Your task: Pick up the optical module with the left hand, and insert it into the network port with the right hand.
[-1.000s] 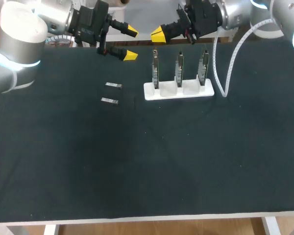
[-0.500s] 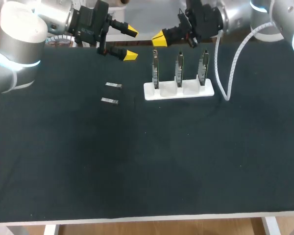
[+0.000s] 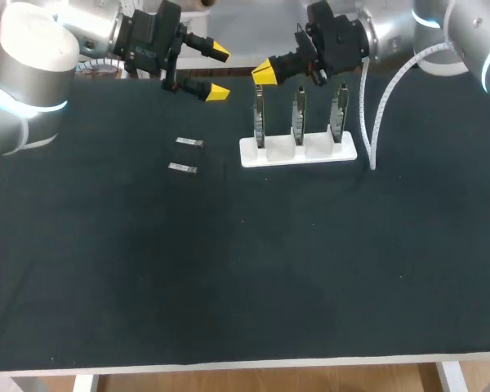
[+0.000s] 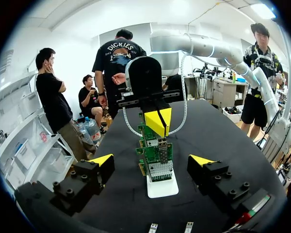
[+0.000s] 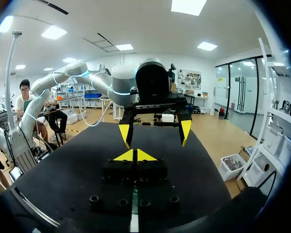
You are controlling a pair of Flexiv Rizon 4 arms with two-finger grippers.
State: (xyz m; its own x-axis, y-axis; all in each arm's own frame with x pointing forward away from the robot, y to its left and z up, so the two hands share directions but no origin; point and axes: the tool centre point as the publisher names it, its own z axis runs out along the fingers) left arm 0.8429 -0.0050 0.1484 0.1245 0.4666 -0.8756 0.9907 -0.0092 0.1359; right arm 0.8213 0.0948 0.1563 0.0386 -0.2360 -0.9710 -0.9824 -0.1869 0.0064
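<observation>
At the upper left of the head view the grey-and-white left arm (image 3: 33, 65) hangs over the far edge of the black cloth-covered desk (image 3: 245, 269). The left jaws stand wide apart and hold nothing.

Just below and a little left of them, left of the frame's centre, lie two small silver rectangular optical modules. The upper module (image 3: 189, 142) and the lower module (image 3: 182, 168) both lie flat, near each other but apart, and neither has been picked up.

Right of them stands a white block stand (image 3: 298, 153) holding three upright green circuit boards (image 3: 299, 114). Their network ports are too small to make out.

At the upper right, the right arm (image 3: 465, 33) reaches in. The right jaws are closed tip to tip on nothing, just above the leftmost board. Whether they touch it I cannot tell.

The pick is the step in hand. To do it well, I judge the left jaws should come straight down over one module, turned to span its narrow width. They should close near one end so that the plug end stays free. The right jaws must open before taking it.
</observation>
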